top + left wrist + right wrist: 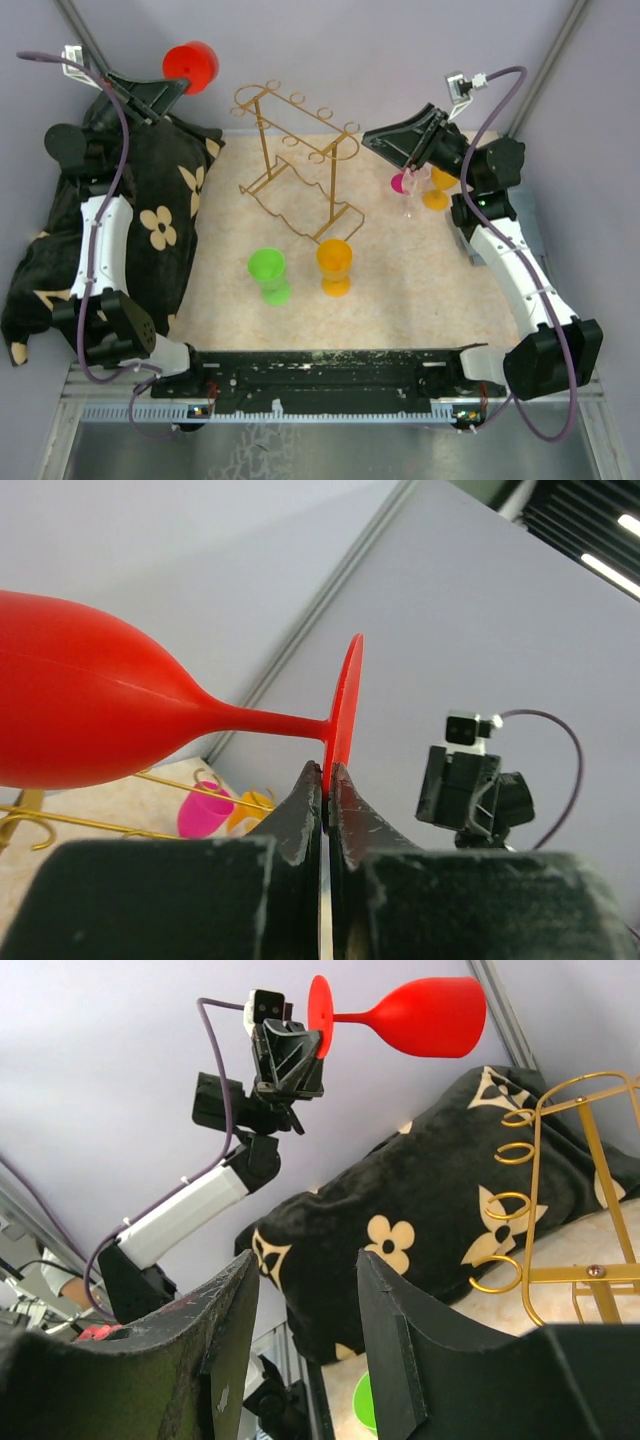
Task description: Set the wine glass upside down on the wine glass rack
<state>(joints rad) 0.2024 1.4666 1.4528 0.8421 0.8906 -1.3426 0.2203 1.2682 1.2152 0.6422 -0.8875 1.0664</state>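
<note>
A red wine glass [190, 66] hangs in the air at the back left, lying sideways with its bowl [80, 715] to the left in the left wrist view. My left gripper [180, 85] is shut on the thin edge of its round foot [345, 710]; the right wrist view shows the same glass [430, 1015] high up. The gold wine glass rack [300, 165] stands on the mat at the back middle, to the right of the glass, with nothing on its loops [510, 1150]. Right of the rack, my right gripper [375, 135] is open and holds nothing [305, 1260].
A black flowered cushion [160, 210] lies under the left arm. A green glass [268, 272] and an orange glass [334, 262] stand in front of the rack. A pink glass [402, 183] and a yellow-orange glass [437, 190] stand under the right wrist.
</note>
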